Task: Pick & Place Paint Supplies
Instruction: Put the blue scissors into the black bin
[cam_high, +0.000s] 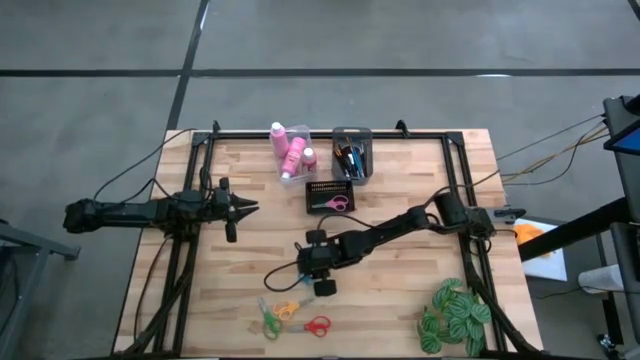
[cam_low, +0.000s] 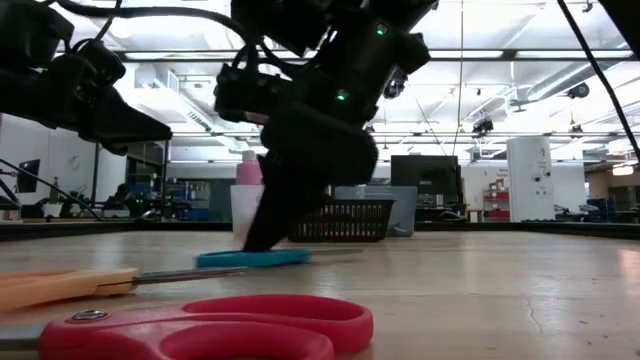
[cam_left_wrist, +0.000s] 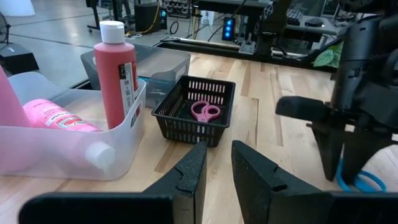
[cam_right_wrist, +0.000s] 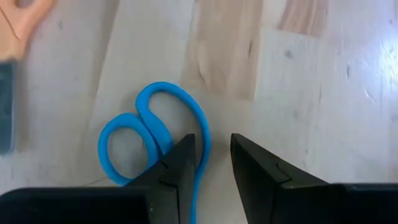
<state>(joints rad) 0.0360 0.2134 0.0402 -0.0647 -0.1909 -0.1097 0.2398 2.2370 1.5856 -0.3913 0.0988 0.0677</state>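
Observation:
My right gripper (cam_right_wrist: 212, 163) points down at the table's middle (cam_high: 320, 275), open by a narrow gap. Its fingers stand astride one handle loop of the blue scissors (cam_right_wrist: 155, 134), which lie flat on the wood (cam_low: 250, 258). My left gripper (cam_left_wrist: 219, 168) waits open above the table's left side (cam_high: 243, 207). Pink bottles (cam_high: 290, 150) stand and lie in the clear bin, and brushes (cam_high: 350, 158) fill the see-through grey bin. Pink scissors (cam_left_wrist: 205, 112) lie in a low black basket. Yellow, green and red scissors (cam_high: 290, 317) lie near the front edge. My right gripper comes from above, pointing down. The outer rim of the blue scissors' handle loop (cam_right_wrist: 204, 146) runs into the gap between its two fingers. The scissors lie flat on the table. Whether a finger touches the rim I cannot tell.
A leafy plant (cam_high: 455, 315) sits at the near right corner. The red scissors (cam_low: 210, 325) and orange-handled scissors (cam_low: 60, 285) lie close to the low camera. The clear bin (cam_left_wrist: 74, 155), the black basket (cam_high: 333, 195) and the brush bin crowd the far middle. Bare wood spreads left of centre.

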